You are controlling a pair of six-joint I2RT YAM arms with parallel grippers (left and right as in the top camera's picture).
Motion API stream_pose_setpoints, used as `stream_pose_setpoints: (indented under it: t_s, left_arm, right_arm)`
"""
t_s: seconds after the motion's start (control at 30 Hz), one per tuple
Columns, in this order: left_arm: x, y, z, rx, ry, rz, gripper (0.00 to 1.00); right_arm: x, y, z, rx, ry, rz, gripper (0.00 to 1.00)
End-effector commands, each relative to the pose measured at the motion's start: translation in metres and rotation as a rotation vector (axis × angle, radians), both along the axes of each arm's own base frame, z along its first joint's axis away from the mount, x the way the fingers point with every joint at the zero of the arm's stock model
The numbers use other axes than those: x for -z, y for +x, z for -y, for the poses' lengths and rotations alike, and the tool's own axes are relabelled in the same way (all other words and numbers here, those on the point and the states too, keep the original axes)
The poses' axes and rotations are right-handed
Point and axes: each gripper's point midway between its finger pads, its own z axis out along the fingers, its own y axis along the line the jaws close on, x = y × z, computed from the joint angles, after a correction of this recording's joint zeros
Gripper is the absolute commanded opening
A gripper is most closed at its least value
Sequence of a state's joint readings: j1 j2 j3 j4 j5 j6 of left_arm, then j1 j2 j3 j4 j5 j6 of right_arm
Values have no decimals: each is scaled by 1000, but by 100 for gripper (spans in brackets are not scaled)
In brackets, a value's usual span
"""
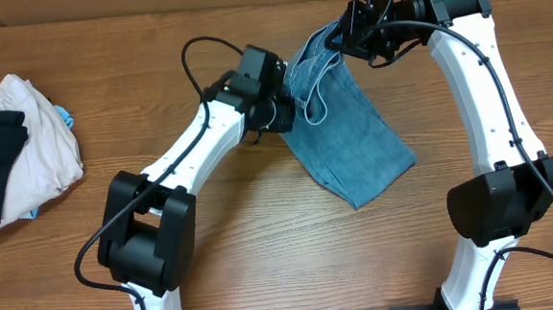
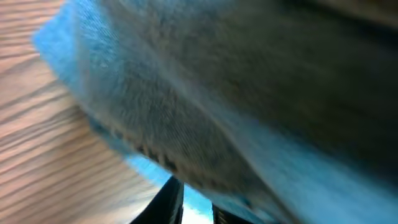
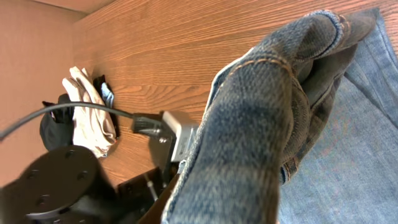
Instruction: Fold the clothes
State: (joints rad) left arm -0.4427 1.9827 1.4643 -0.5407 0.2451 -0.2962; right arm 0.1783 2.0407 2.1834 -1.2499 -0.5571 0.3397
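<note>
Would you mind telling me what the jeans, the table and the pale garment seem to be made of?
The jeans look like light-blue cotton denim, matte: diagonal twill weave and orange seam stitching show. The table seems wood or wood-look laminate, smooth, with grain lines. The pale garment looks like soft cream cloth; its weave is too small to tell.

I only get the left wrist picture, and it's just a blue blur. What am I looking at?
Observer: A pair of light-blue jeans, with the left gripper at their left edge.
Operator: Does the other arm touch them?
Observer: Yes. The right gripper is shut on one end, holding it raised above the wooden table.
Operator: Anything else around?
Observer: A pile of cream and black garments at the table's left edge.
</note>
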Motion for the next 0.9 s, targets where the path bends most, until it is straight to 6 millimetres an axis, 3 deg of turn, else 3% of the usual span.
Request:
stream_pose_setpoints:
  t_s: [0.0,0.13,0.37,0.57,0.7,0.8,0.87]
  left_arm:
    - [15,-6,8,-52,-87,-52,20]
    - [18,10,10,-105,-129,33,24]
    - [43,22,-16,-286,-64,85,20]
    - [91,16,-16,-324,-57,0,19]
    - [109,20,-17,-348,-90,-30,17]
    - [112,26,-31,-400,-96,-41,17]
    - [110,35,-46,-432,-115,-39,17]
  right_arm:
    - [-35,-6,-7,-27,57,71,15]
    - [-34,-6,-7,-27,57,67,15]
    - [-40,-14,-14,-59,107,49,11]
    - [-46,-20,-12,-38,121,30,9]
    - [-47,-29,-8,-32,115,-1,9]
    - [-40,-38,3,6,62,-48,7]
    - [-25,-43,25,92,-40,-114,7]
